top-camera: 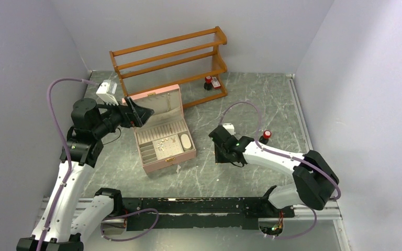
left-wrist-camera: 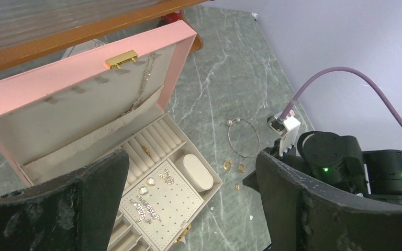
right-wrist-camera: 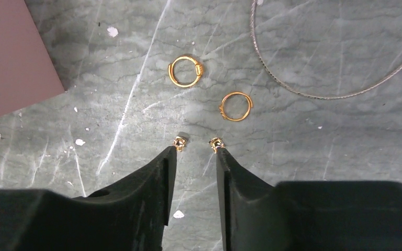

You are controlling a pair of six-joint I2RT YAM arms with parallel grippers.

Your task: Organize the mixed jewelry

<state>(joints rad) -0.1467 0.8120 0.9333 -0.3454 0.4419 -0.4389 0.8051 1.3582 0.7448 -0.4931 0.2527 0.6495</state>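
Right jaws stood parted, empty, tips at two studs (right-wrist-camera: 179,142) on bare tabletop (right-wrist-camera: 319,172), two rings (right-wrist-camera: 185,70) just beyond. Left jaws hung wide open beside the box lid (top-camera: 159,107).

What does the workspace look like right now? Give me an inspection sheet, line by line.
Surface: green marbled table with white flecks.
Job's things: two gold hoops and a thin silver bangle lie loose on the table, with two tiny gold studs nearby. The open pink box holds earrings, and a chain hangs in its lid.
Clutter: wooden rack; two red-capped bottles.
Hands: left hand is open above the box. Right hand is open and low over the table, a stud at each fingertip and nothing between.
Cables: purple cables loop off both arms, clear of the jewelry.
Surroundings: plain pale walls; nothing else seen.
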